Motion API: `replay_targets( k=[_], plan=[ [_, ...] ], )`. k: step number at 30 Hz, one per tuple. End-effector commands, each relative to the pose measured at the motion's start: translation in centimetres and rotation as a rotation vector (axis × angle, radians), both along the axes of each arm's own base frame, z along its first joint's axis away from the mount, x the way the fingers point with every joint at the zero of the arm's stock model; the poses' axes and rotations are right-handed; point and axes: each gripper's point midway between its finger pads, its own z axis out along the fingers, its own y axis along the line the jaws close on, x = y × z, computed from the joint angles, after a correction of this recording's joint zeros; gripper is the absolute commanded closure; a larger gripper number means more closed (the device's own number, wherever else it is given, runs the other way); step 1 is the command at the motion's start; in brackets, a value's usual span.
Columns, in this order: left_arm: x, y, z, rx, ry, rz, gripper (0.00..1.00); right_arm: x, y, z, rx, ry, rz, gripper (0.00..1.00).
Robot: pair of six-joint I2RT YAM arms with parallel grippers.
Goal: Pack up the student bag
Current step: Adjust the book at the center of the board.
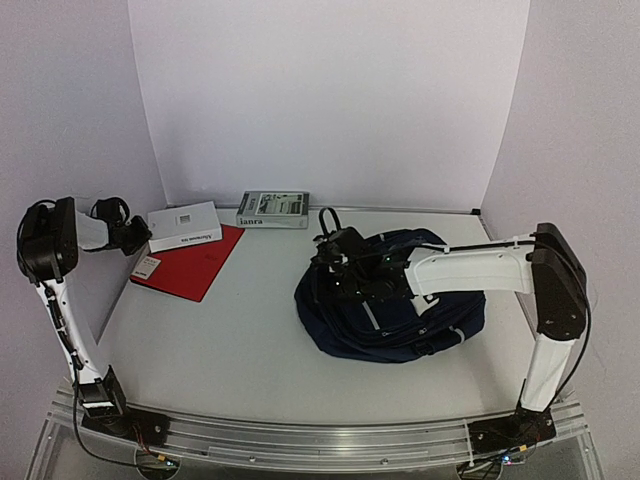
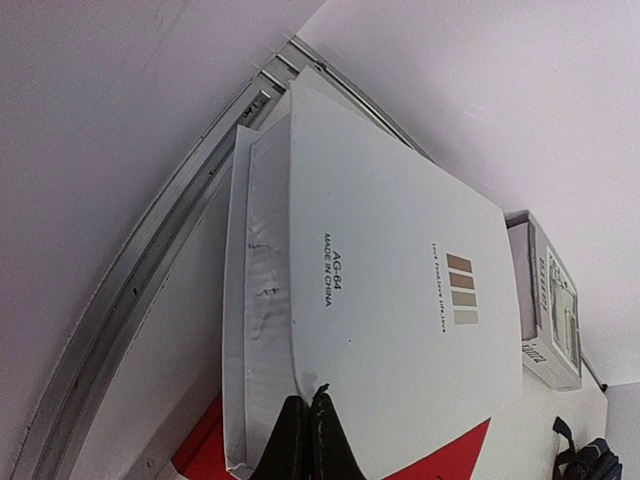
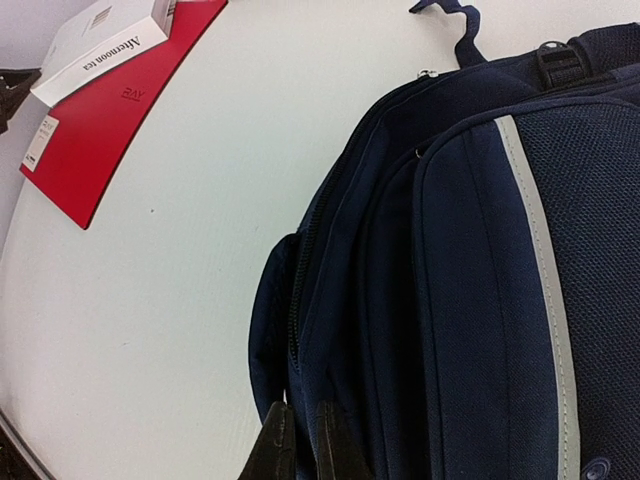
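Shut tight, the left gripper (image 2: 308, 405) has its two tips pressed together against the near edge of the white book (image 2: 400, 300). Whether they pinch a cover or only touch it, I cannot tell. Seen from above, this gripper sits at about 9 o'clock on the table (image 1: 230, 340). The white book lies just beyond it at 10 o'clock, resting partly on the red folder (image 1: 195, 265). A third book (image 1: 272, 209) lies at 12 o'clock by the back wall.

The right gripper (image 3: 298, 425) reaches to the 10 o'clock edge of the student bag (image 3: 480, 300). Its fingers are closed on a fold of navy fabric beside the zip (image 3: 305, 260). The bag lies slumped on its side at 3 to 4 o'clock on the table, well apart from the books, with its white stripe (image 3: 540, 280) facing up.

The step in hand looks like fetching the white book while the other arm holds the bag's mouth. Jaws this tightly closed cannot span the book's thickness, so at best the hold is on a thin edge. Lift slowly and watch for sag. If the book slips, reopen and take it across the spine. Raise it clear of the red folder before swinging it toward 3 o'clock, so the folder is not dragged along. The right arm should pull its fold up and away to spread the opening toward 9 o'clock. How far the zip is undone is not clear from here.
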Motion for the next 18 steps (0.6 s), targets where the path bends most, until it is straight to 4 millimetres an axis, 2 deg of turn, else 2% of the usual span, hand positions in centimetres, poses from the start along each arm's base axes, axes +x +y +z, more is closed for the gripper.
replay_targets(
  k=[1,6,10,14,18],
  plan=[
    [-1.1,0.1,0.3,-0.069,0.01,0.019,1.0,0.3,-0.3,3.0,0.059,-0.046,-0.021,0.92],
    [-3.7,-2.5,2.1,-0.183,-0.039,-0.02,1.0,0.3,-0.4,3.5,0.063,-0.056,-0.022,0.92],
    [-6.7,-5.5,2.2,-0.216,-0.013,-0.074,1.0,0.3,-0.3,3.6,0.065,-0.059,-0.017,0.92],
    [-10.9,-9.0,0.5,-0.229,0.071,-0.145,1.0,0.3,-0.1,3.6,0.067,-0.057,-0.009,0.92],
    [-15.2,-11.2,-0.7,-0.225,0.128,-0.186,1.0,0.2,0.1,3.4,0.071,-0.051,0.004,0.92]
  ],
)
